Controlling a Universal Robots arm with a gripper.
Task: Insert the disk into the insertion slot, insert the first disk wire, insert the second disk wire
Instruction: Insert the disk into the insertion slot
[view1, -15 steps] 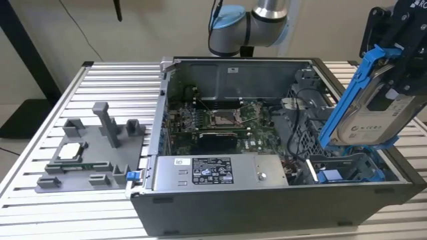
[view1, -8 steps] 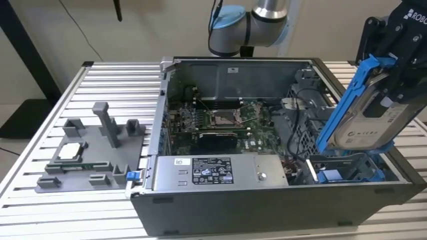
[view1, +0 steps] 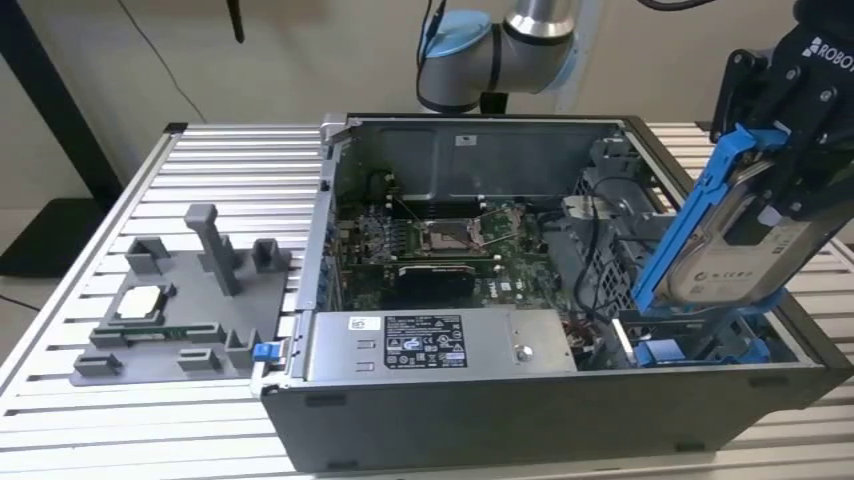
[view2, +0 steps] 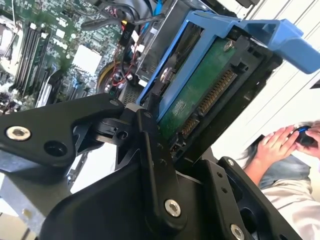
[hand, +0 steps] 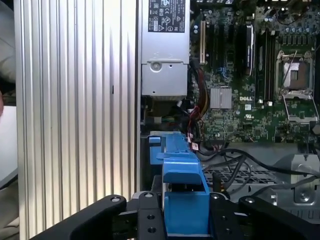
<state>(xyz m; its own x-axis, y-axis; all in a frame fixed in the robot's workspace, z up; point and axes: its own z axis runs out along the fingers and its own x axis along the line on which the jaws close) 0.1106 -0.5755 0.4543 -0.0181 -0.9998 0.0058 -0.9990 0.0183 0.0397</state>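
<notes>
Bench (view1: 80, 400): slatted metal top, carrying everything below.
Computer case (view1: 534, 410): open, on the bench half towards the exterior view's right, reaching close to its near edge.
Fixture plate (view1: 174, 320): grey, with posts, lying near the bench edge at the exterior view's left, just beside the case.
Motherboard (view1: 427, 240): flat on the case floor, towards the far wall.
Power-supply box (view1: 427, 345): grey and labelled, along the case's near wall.
Insertion slot (view1: 694, 350): blue-railed bay in the case's near corner at the exterior view's right, with no drive seated in it.
Disk (view1: 727, 250): in its blue carrier, tilted steeply on edge above the slot (whether its lower end touches the rails, I cannot tell).
Gripper (view1: 781, 175): fingers closed on the disk's upper part, carrying it.
Hand (view2: 277, 142): a person's, beyond the bench in the second wrist view.
</notes>
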